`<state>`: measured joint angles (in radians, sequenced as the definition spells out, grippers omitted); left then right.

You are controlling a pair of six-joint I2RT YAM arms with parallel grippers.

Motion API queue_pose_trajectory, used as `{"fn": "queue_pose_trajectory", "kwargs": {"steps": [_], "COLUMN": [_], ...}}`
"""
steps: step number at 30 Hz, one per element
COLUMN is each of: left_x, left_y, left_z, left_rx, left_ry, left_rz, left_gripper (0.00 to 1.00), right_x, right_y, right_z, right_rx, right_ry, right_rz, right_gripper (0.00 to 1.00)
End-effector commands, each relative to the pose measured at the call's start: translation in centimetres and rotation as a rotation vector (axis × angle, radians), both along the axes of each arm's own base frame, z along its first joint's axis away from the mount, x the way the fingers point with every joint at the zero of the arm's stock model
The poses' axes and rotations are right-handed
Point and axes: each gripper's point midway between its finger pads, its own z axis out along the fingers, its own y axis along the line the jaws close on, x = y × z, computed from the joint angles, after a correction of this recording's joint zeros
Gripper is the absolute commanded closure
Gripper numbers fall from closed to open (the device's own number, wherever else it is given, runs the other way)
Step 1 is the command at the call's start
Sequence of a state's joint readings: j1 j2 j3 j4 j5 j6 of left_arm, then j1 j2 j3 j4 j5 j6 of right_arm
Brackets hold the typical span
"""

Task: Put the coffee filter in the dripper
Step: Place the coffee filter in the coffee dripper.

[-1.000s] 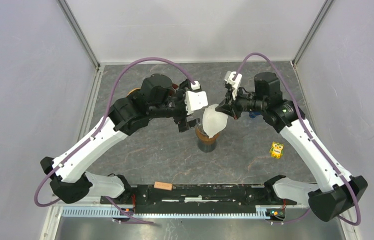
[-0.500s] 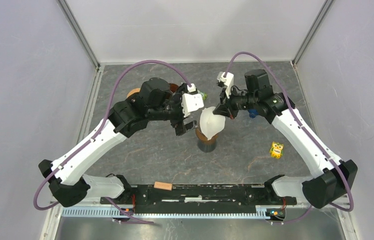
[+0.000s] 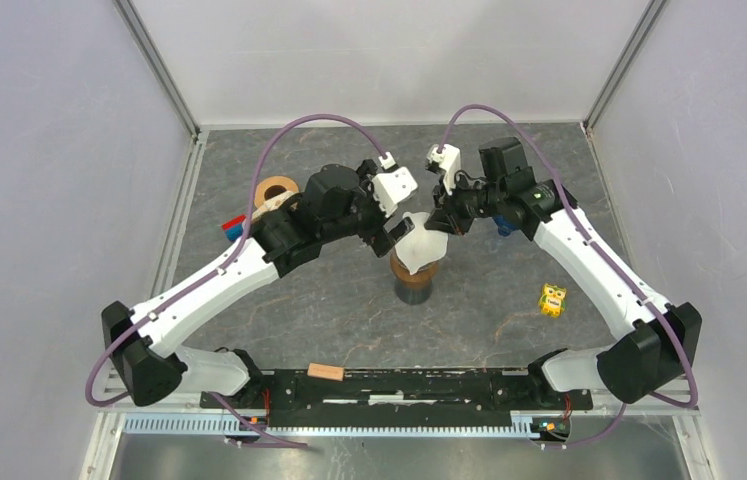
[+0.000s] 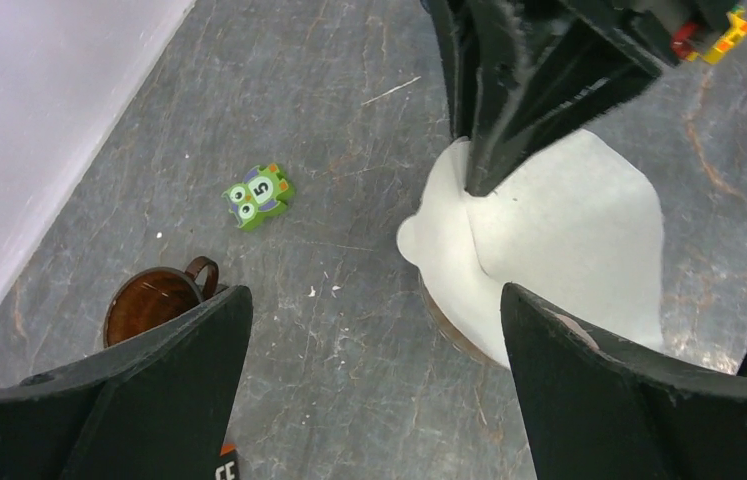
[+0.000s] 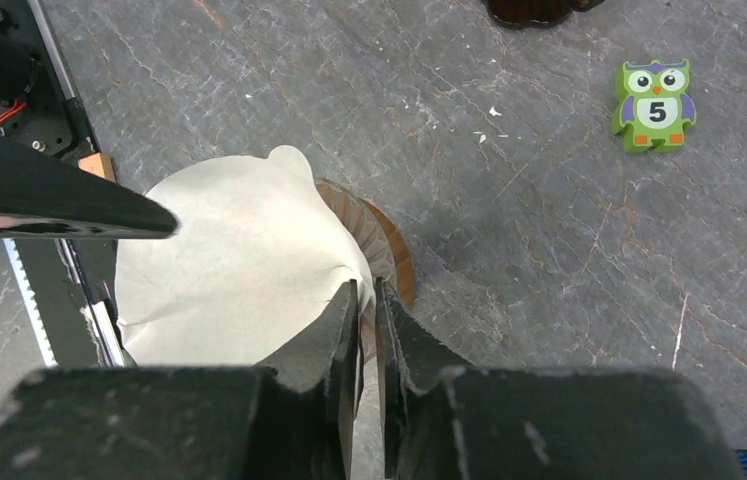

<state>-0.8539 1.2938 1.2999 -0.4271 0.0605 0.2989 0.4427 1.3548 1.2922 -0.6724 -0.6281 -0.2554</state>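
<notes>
- Grey marbled worktop [image 3: 329, 310], walled in pale panels, with two white and black arms reaching in from its near edge towards the centre.
- Left gripper [image 4: 374, 300]: its jaws are spread wide and hold nothing. They hover just to the left of the filter.
- Right gripper [image 5: 369, 290]: its jaws are almost together, pinching the gathered rim of the filter.
- White paper coffee filter [image 5: 239, 260]: opened into a cone and resting in the mouth of the dripper at the worktop's centre.
- Brown ribbed cone dripper [image 5: 391, 250]: only its edge shows beneath the paper. It stands on a dark round base [image 3: 412, 293].
- Tan tape roll [image 3: 275, 190], far left.
- Brown see-through glass cup [image 4: 154, 305] with a handle.
- Green owl tile [image 5: 656, 105] marked 5, lying near the cup.
- Yellow owl tile [image 3: 551, 299], to the right and well apart from the dripper.
</notes>
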Motion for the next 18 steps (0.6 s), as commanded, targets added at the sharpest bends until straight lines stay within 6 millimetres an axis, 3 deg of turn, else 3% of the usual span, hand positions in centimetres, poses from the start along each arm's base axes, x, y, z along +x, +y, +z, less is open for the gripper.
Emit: {"fn": "queue_pose_trajectory", "kwargs": {"steps": [1, 11, 18], "left_x": [1.9, 2.4, 2.5], "left_y": [-0.9, -0.6, -0.7], "left_z": [0.6, -1.6, -2.8], "left_rx": [-0.105, -0.090, -0.077], "left_ry": [0.001, 0.039, 0.049], "left_rz": [0.104, 0.159, 0.162], "left_gripper": [0.00, 0.00, 0.00], "right_x": [0.7, 0.7, 0.8], "right_y": [0.5, 0.2, -0.7], "right_z": [1.7, 1.2, 0.3], "right_rx": [0.006, -0.029, -0.057], "right_ry": [-0.064, -0.104, -0.124], "right_rz": [-0.003, -0.030, -0.074], "right_gripper": [0.81, 0.55, 0.32]}}
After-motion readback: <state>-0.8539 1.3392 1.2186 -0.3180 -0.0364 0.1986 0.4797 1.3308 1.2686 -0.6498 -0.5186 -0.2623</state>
